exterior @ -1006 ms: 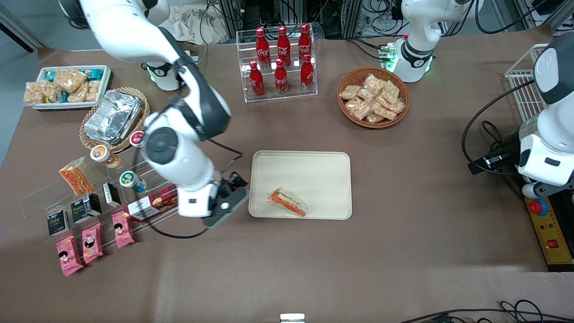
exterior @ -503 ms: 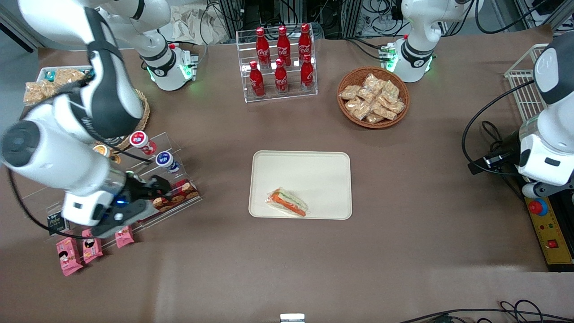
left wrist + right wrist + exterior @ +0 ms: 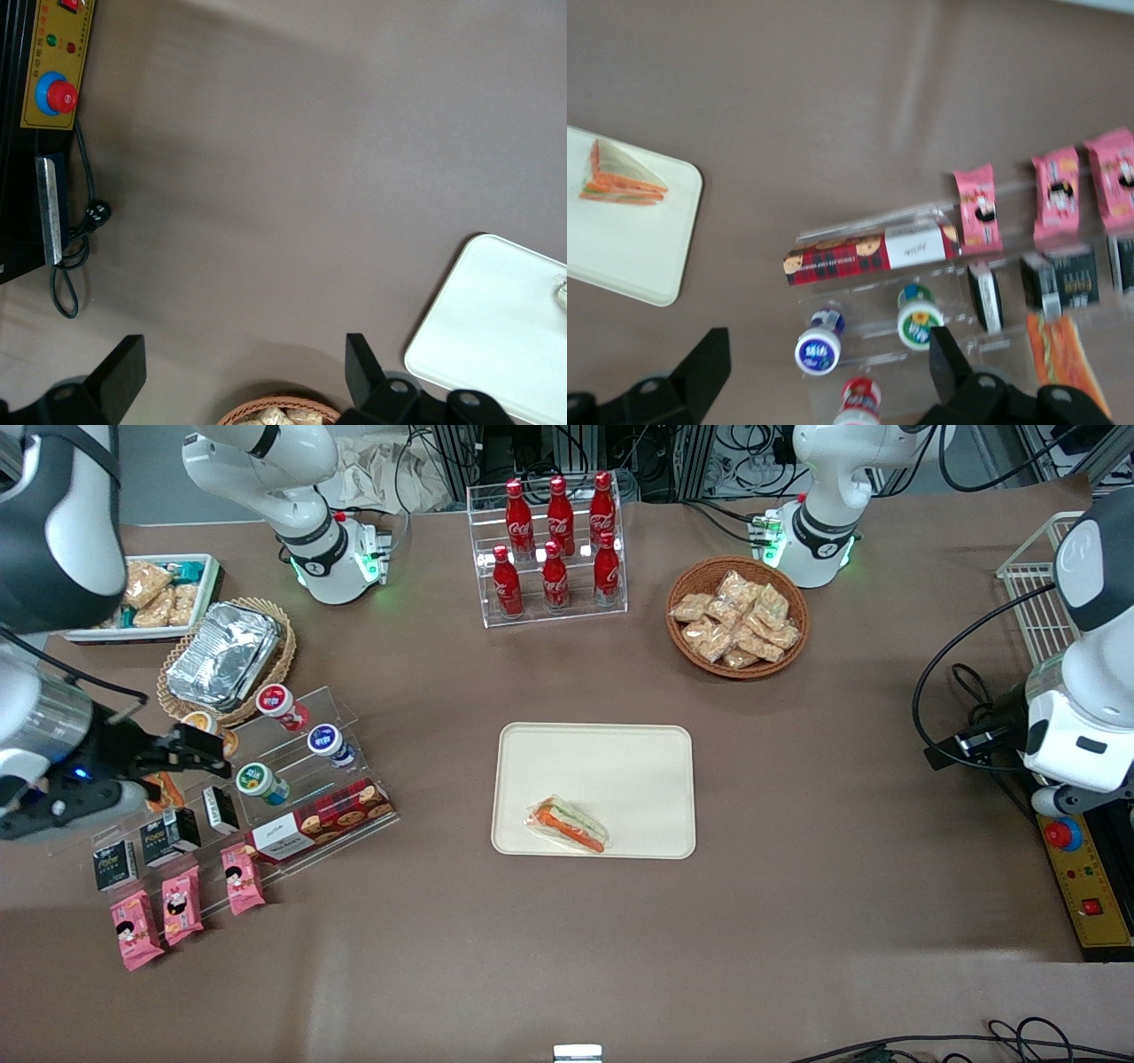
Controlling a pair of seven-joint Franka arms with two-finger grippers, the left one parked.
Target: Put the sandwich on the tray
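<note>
The sandwich (image 3: pixel 570 825), a clear-wrapped wedge with orange-red and green filling, lies on the cream tray (image 3: pixel 611 762), near the tray's corner nearest the front camera on the working arm's side. Both show in the right wrist view: the sandwich (image 3: pixel 622 173) and the tray (image 3: pixel 620 257). My right gripper (image 3: pixel 211 751) is open and empty, high above the clear acrylic snack shelf (image 3: pixel 292 779), far from the tray toward the working arm's end. In the right wrist view its fingers (image 3: pixel 709 363) stand wide apart over the yoghurt cups (image 3: pixel 819 349).
The shelf holds a red cookie box (image 3: pixel 319 825), black boxes and pink packets (image 3: pixel 182 903); a smaller orange sandwich wedge (image 3: pixel 1061 354) lies there too. A cola rack (image 3: pixel 554 549), a snack basket (image 3: pixel 737 615) and a foil-tray basket (image 3: pixel 226 657) stand farther from the camera.
My right arm has swung away from beside the tray toward its own end of the table, now over the snack shelf. The sandwich has stayed on the tray.
</note>
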